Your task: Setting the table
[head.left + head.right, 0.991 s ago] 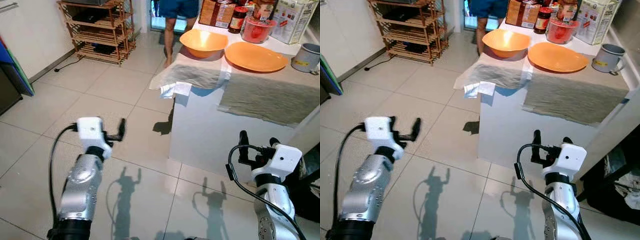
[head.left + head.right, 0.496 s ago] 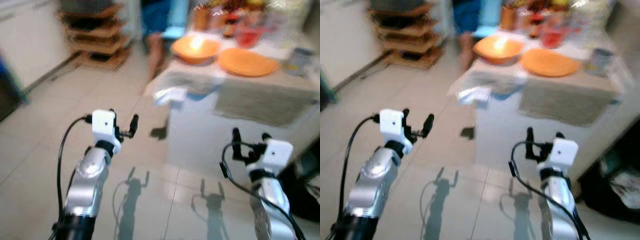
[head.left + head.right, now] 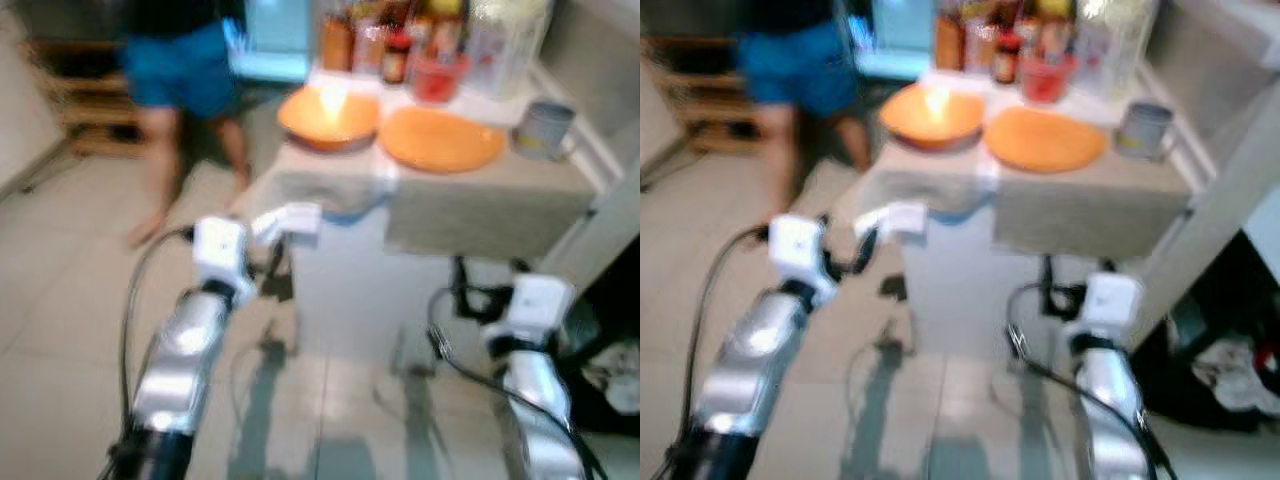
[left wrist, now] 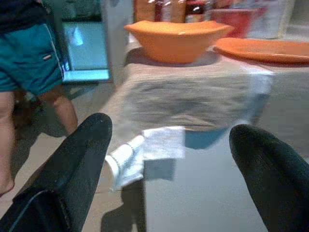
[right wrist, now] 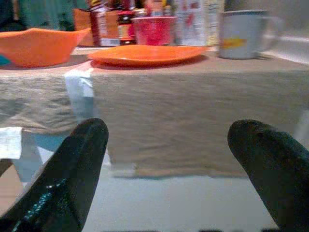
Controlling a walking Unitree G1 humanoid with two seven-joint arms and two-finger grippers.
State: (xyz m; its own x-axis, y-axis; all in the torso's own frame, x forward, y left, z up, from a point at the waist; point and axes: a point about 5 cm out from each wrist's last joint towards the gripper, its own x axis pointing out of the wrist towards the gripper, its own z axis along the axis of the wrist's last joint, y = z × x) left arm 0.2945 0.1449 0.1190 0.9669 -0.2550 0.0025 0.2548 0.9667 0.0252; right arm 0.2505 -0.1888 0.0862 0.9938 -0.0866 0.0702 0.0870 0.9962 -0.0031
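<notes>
- Left eye view, blurred: the white tabletop [image 3: 470, 195] stands ahead, draped with grey cloths [image 3: 470, 205], and both silver arms are raised in front of it.
- On the tabletop, the orange bowl [image 3: 328, 115] sits at the near left corner, with the flat orange plate [image 3: 442, 138] just beside it towards the right.
- A grey mug [image 3: 545, 130] stands beside the plate on the far side from the bowl; behind the plate are a red container [image 3: 436, 78], jars and cartons, too blurred to read.
- A folded white cloth [image 3: 288, 220] hangs off the tabletop's edge below the bowl.
- Left gripper [image 4: 169, 159] hangs short of the tabletop, below the bowl's corner; its fingers [image 4: 84, 154] are spread wide with nothing between them.
- Right gripper [image 5: 169, 159] faces the tabletop's front drape, below the plate; its fingers [image 5: 79, 159] are also parted wide, holding nothing.
- A person in blue shorts [image 3: 180, 75] stands on the tiled floor [image 3: 60, 290], left of the tabletop near the bowl.
- A wooden rack [image 3: 75, 95] sits behind the person, blurred.
</notes>
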